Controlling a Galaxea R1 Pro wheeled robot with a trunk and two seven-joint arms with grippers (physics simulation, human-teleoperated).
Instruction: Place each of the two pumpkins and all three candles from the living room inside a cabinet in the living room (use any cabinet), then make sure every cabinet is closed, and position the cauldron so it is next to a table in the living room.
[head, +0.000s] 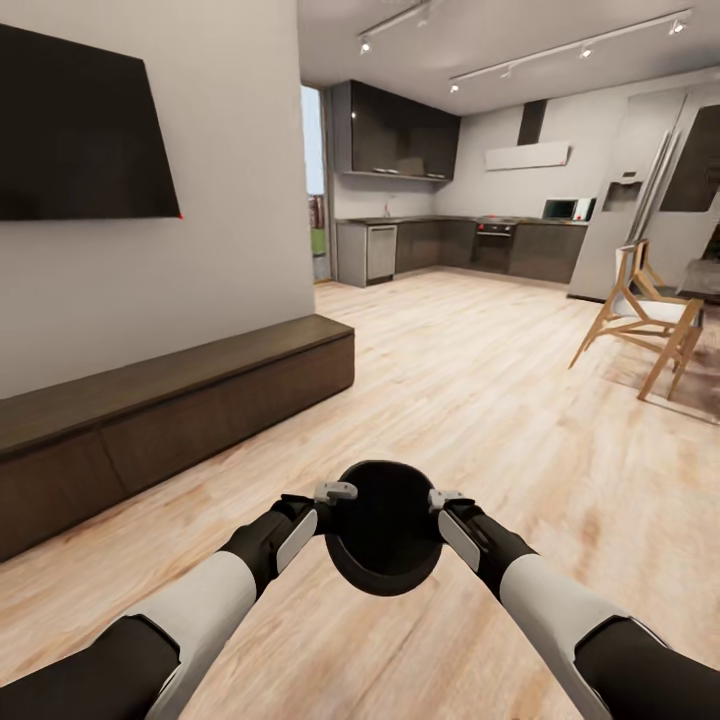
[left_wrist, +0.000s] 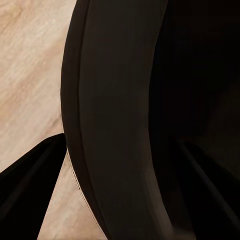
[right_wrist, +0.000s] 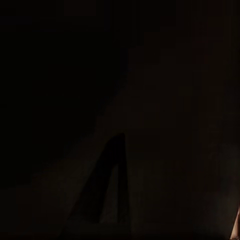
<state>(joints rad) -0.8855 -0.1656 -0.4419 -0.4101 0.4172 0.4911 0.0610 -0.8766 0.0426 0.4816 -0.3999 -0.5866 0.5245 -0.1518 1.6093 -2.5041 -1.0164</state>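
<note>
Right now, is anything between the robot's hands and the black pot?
No. The left gripper and right gripper sit on opposite sides of the cauldron, right at its rim, above bare wood floor.

A light wooden plank floor (head: 440, 400) is seen across the whole room. Directly on it a long, low dark-brown cabinet (head: 170, 420) is placed along the white wall, with its fronts shut and its top bare. Well to the right of the cabinet, a pale wooden chair (head: 645, 320) is set on the floor. Far beyond the cabinet, dark kitchen cupboards (head: 450, 245) are seen on the floor.
</note>
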